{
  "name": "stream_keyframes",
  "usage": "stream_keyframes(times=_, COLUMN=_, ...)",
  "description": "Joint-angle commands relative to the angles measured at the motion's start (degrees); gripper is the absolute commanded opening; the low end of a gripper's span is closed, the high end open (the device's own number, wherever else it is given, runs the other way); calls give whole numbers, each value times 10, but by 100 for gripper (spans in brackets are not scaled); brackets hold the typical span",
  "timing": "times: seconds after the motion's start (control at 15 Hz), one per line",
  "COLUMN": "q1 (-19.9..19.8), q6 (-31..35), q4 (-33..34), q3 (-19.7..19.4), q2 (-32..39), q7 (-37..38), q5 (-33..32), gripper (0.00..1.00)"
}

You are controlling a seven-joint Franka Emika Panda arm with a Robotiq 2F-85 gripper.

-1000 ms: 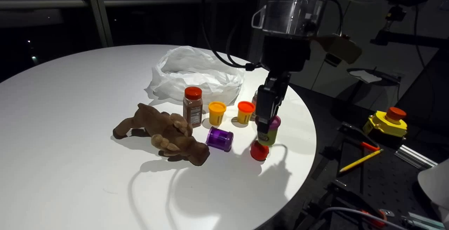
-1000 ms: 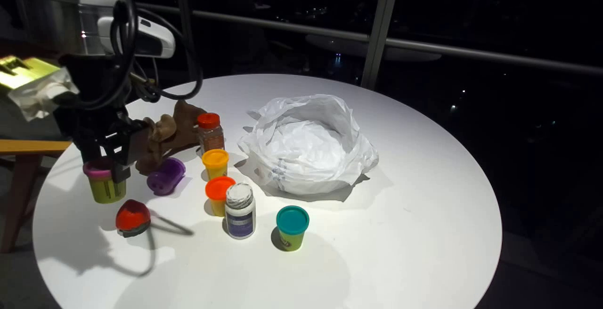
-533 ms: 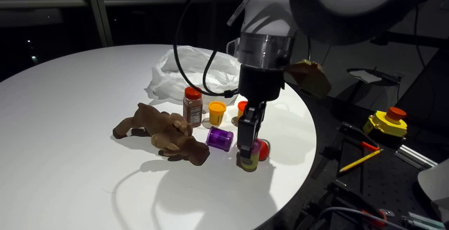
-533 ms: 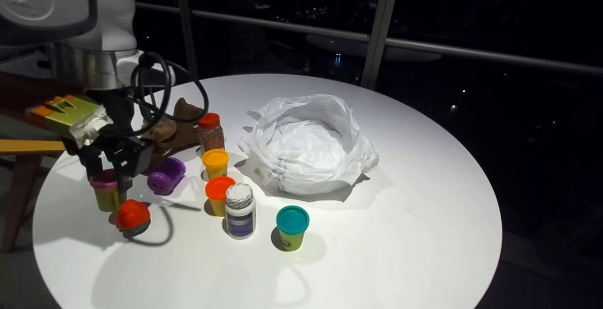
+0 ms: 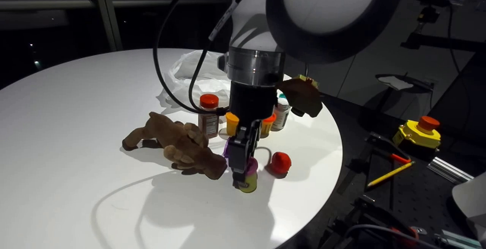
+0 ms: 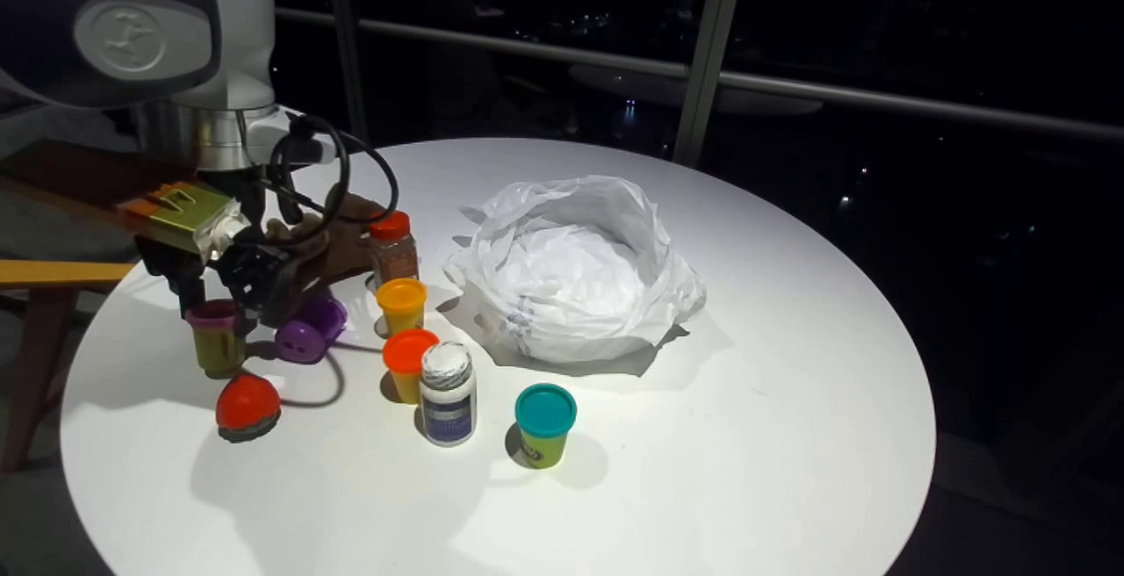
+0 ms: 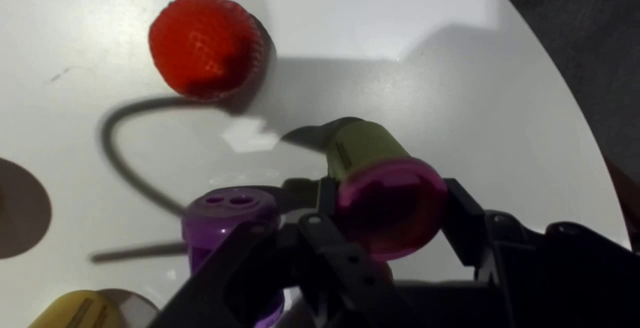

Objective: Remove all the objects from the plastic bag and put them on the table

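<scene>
My gripper (image 7: 390,198) is shut on a jar with a magenta lid and yellow-green body (image 7: 367,143), one finger on either side of the lid. The jar stands at or just above the round white table (image 6: 746,471); contact is hard to tell. On the table lie the brown plush (image 5: 174,139), a red-capped bottle (image 5: 209,122), an orange-lidded jar (image 6: 402,308), a red-lidded jar (image 6: 409,370), a purple jar (image 6: 310,330), a red dome-shaped piece (image 5: 281,163), a white bottle (image 6: 448,409) and a teal-lidded jar (image 6: 544,431). The plastic bag (image 6: 571,286) gapes, showing only crumpled plastic inside.
Right beside the gripper are the purple jar and the plush's head. The table's curved edge (image 7: 565,78) runs near the held jar. Off the table, a yellow device with a red button (image 5: 417,135) and a pencil (image 5: 391,174) lie on a dark surface.
My gripper has carried the magenta-lidded jar down and past the red dome piece, towards the plush and purple jar. The things on the table have stayed put.
</scene>
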Motion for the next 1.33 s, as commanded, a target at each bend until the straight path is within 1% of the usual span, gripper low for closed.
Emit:
stream_keyframes(times=0.0, q1=-12, q6=27, q4=9, q3=17, q2=16, q7=-18, q5=-5, gripper=28)
stream_keyframes(times=0.2, q1=-9, q6=45, q4=5, q3=16, q2=15, q7=-20, q5=-17, gripper=28)
stream_keyframes(times=0.27, q1=-10, q6=46, q4=4, q3=18, q2=13, q7=-21, q5=-18, gripper=78)
stream_keyframes(times=0.33, q1=-13, q6=47, q4=4, q3=21, q2=12, q7=-24, q5=-16, gripper=79)
stream_keyframes(times=0.53, q1=-16, q6=50, q4=4, q3=25, q2=9, q7=-27, q5=-13, gripper=99)
stream_keyframes(times=0.67, q1=-15, q6=39, q4=8, q3=21, q2=-3, q7=-11, q5=-12, gripper=100)
stream_keyframes(times=0.73, q1=-11, q6=26, q4=12, q3=15, q2=-18, q7=11, q5=-10, gripper=100)
stream_keyframes(times=0.87, q1=5, q6=11, q4=21, q3=-10, q2=-46, q7=78, q5=-20, gripper=100)
stream_keyframes(times=0.93, q1=16, q6=7, q4=25, q3=-29, q2=-66, q7=122, q5=-34, gripper=100)
stream_keyframes(times=1.07, q1=22, q6=-24, q4=40, q3=-49, q2=-100, q7=192, q5=-52, gripper=99)
stream_keyframes(times=1.27, q1=22, q6=-77, q4=62, q3=-69, q2=-148, q7=304, q5=-84, gripper=100)
